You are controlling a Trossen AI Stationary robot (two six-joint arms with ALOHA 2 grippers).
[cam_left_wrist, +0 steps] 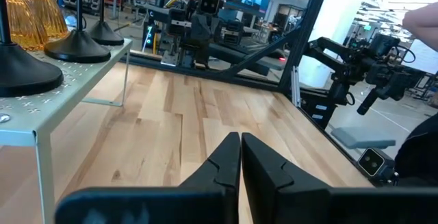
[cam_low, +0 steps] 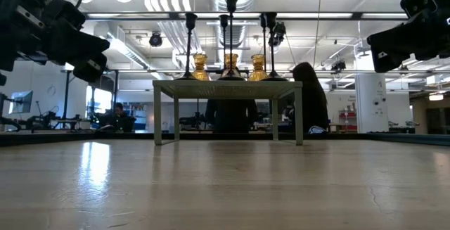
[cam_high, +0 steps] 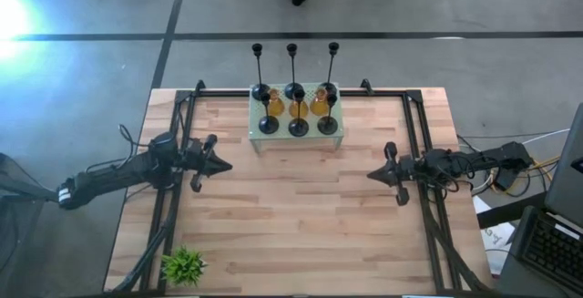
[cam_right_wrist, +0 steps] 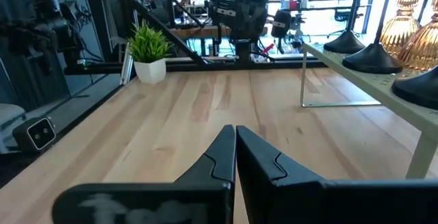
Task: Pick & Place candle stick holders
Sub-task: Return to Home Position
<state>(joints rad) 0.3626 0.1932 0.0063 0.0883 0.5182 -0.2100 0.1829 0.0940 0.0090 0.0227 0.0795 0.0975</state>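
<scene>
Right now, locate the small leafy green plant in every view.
High view: small leafy green plant, bottom-left corner of the wooden table.
Low view: not in it.
Left wrist view: not in it.
Right wrist view: plant, white-potted, at the table's far edge.
Shared landmark: mint-green perforated stand, in all four views.

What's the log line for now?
candle stick holders: on green stand | left tool: shut, empty | right tool: shut, empty | both clear of stand

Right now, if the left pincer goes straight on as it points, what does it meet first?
Probably nothing soon: ahead of the left pincer is bare table up to the black frame rail. The green stand sits off to the side, though depth is unclear.
</scene>
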